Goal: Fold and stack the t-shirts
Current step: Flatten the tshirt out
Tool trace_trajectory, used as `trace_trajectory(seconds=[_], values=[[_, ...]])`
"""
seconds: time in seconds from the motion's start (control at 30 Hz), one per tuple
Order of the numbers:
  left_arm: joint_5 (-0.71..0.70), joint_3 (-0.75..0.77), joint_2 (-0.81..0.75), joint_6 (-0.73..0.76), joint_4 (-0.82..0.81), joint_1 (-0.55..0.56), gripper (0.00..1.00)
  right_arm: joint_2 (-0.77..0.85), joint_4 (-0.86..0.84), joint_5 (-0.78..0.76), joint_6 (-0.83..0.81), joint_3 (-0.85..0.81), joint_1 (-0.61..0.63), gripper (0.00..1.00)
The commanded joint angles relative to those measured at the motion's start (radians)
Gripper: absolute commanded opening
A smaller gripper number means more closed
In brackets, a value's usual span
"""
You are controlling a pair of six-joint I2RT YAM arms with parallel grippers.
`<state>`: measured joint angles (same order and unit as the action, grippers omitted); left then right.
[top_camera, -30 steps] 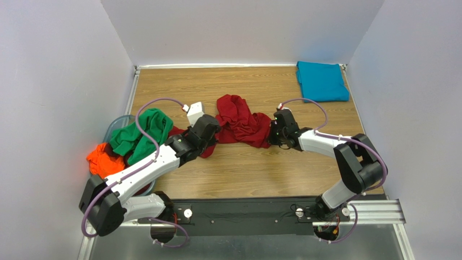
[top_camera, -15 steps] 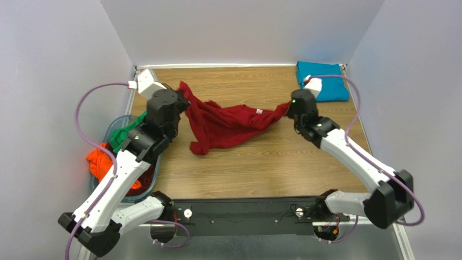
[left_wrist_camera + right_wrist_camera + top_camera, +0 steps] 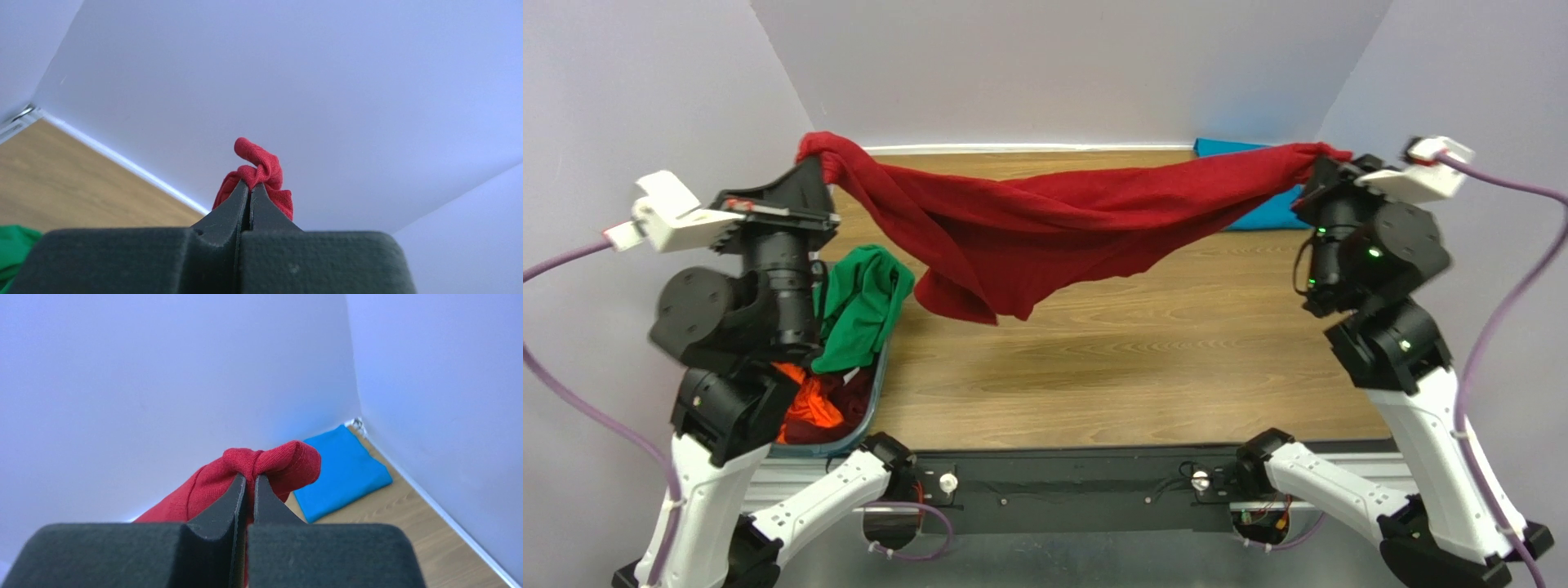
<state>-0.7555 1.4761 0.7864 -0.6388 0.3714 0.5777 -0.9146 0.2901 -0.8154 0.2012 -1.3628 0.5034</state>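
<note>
The dark red t-shirt (image 3: 1051, 227) hangs stretched in the air between both grippers, sagging in the middle above the table. My left gripper (image 3: 813, 157) is shut on its left end, raised high at the left; the bunched cloth (image 3: 261, 171) shows at its fingertips. My right gripper (image 3: 1314, 165) is shut on the right end, raised high at the right; the cloth (image 3: 270, 465) bulges past its tips. The teal-blue t-shirt (image 3: 340, 471) lies folded in the far right corner, partly hidden behind the red shirt in the top view (image 3: 1253, 211). The green t-shirt (image 3: 860, 306) and orange t-shirt (image 3: 808, 398) lie in a bin.
A blue-grey plastic bin (image 3: 873, 398) stands at the table's left edge under my left arm. The wooden table (image 3: 1112, 355) is walled by white panels at the back and both sides. A black rail (image 3: 1075, 478) runs along the near edge.
Both arms have risen and spread apart, lifting the red shirt off the table and pulling it out wide. The shirt went from a crumpled heap to a stretched hanging span.
</note>
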Motion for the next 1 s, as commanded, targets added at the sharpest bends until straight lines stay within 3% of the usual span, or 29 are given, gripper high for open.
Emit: trace_trajectory(seconds=[0.0, 0.2, 0.3, 0.53, 0.6, 0.67, 0.83, 0.97], values=[[0.033, 0.062, -0.033, 0.053, -0.064, -0.004, 0.0, 0.049, 0.015, -0.076, -0.106, -0.089, -0.003, 0.08], [0.126, 0.055, -0.05, 0.019, -0.066, -0.004, 0.0, 0.088, 0.023, -0.085, -0.157, -0.185, -0.003, 0.08], [0.148, 0.055, 0.022, 0.016, -0.049, -0.004, 0.0, 0.092, 0.023, -0.119, -0.167, -0.167, -0.003, 0.08], [0.081, -0.074, 0.236, -0.03, -0.063, -0.041, 0.0, 0.019, 0.034, -0.056, -0.043, 0.081, -0.003, 0.1], [0.251, -0.156, 0.366, -0.039, -0.089, -0.115, 0.0, -0.041, 0.038, 0.01, 0.062, 0.267, -0.003, 0.1], [0.315, -0.174, 0.463, -0.042, -0.104, -0.154, 0.0, -0.101, 0.038, 0.037, 0.087, 0.307, -0.012, 0.1], [0.449, -0.153, 0.81, -0.01, -0.19, -0.22, 0.27, -0.407, 0.037, 0.246, 0.231, 0.444, -0.156, 0.09], [0.504, -0.062, 0.93, 0.017, -0.14, -0.22, 0.72, -0.564, 0.037, 0.335, 0.247, 0.441, -0.226, 0.07]])
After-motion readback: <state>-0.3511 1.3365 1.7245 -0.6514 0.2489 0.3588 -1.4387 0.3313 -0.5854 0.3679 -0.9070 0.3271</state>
